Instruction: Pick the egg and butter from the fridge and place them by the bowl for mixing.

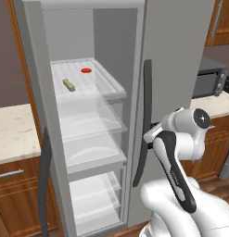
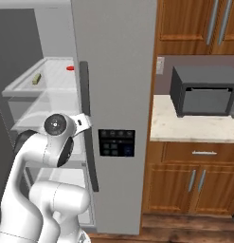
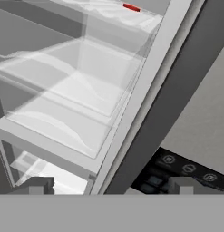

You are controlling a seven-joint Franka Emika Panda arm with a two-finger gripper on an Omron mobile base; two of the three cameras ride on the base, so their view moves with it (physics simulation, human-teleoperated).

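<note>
Though fridge point(image 1: 171, 55) open, egg hidden.

In the fridge point(image 1: 171, 51), the left door stands open. The butter point(image 1: 68, 84) lies on the top shelf point(image 1: 109, 85), and the flat red piece point(image 1: 86, 70) lies behind it, to the right.

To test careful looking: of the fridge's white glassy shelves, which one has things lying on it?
The top shelf of the fridge: the olive-yellow butter and a flat red piece lie on it, apart from each other.
</note>
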